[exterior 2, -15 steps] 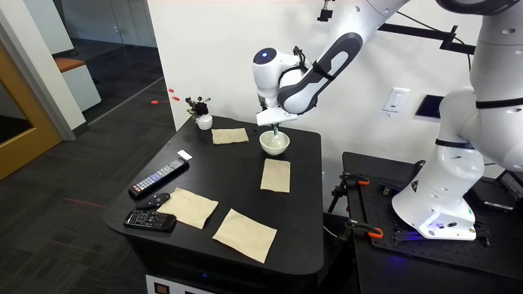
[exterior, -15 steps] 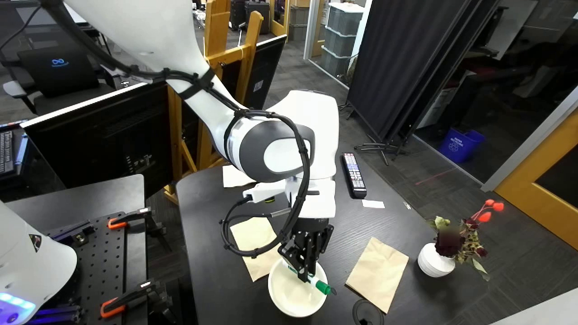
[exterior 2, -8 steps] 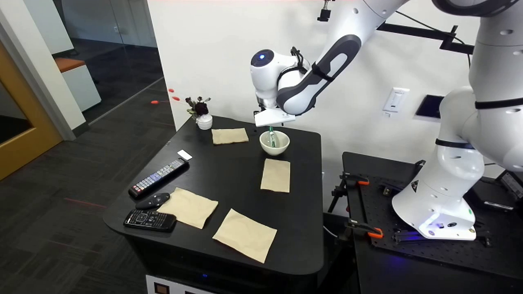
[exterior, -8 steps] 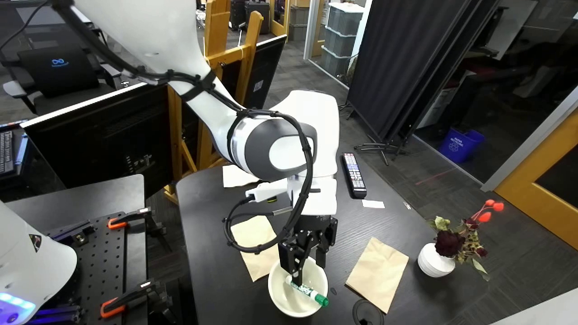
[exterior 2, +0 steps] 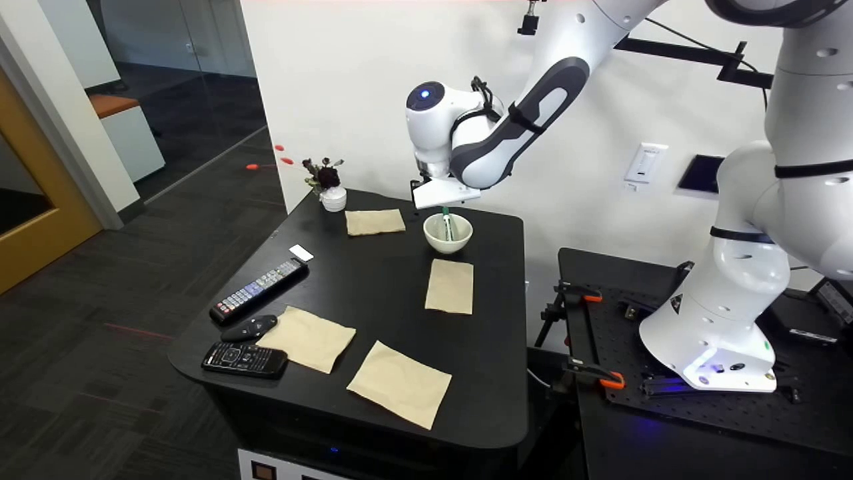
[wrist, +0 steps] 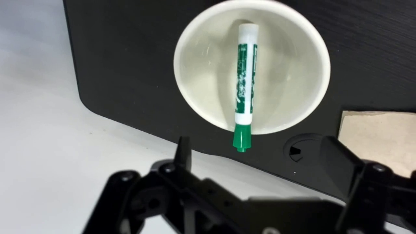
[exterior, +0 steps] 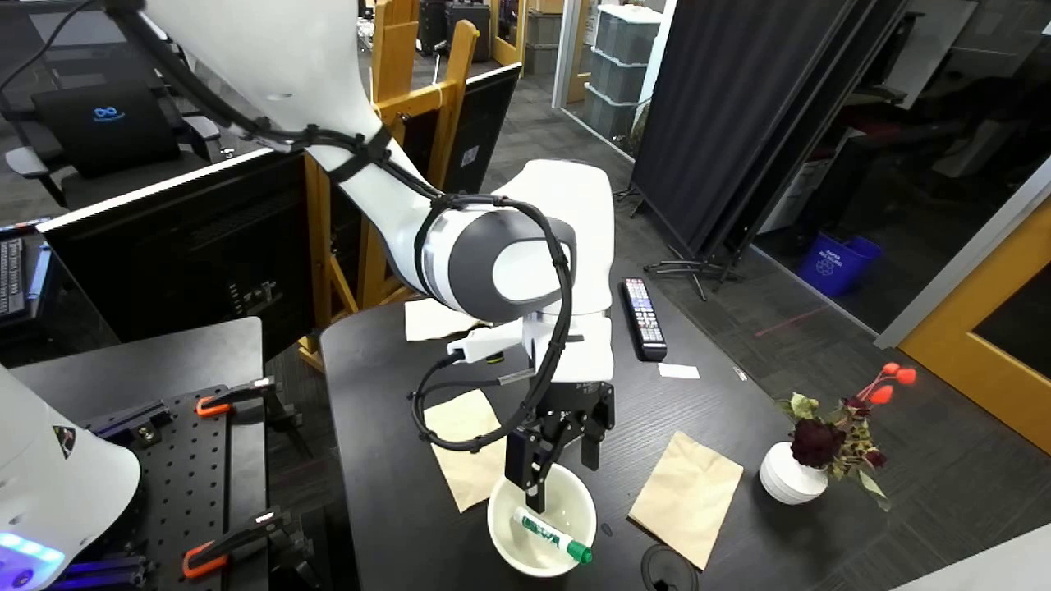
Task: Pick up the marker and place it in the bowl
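Fingers (wrist: 339, 164) spread, risen — marker (wrist: 246, 78) released into bowl (wrist: 292, 91).

In an exterior view, a white wall (exterior 2: 366, 87) is standing behind the black table (exterior 2: 380, 280), and a carpeted floor (exterior 2: 80, 347) is spreading beside it. In an exterior view, a dark curtain (exterior: 722, 107) is hanging and an easel (exterior: 394, 53) is standing.

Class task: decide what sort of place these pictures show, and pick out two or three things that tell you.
Most likely an office, perhaps one that doubles as a robot lab. The desk chair and blue recycling bin suggest an office; the robot arm hints at lab work.
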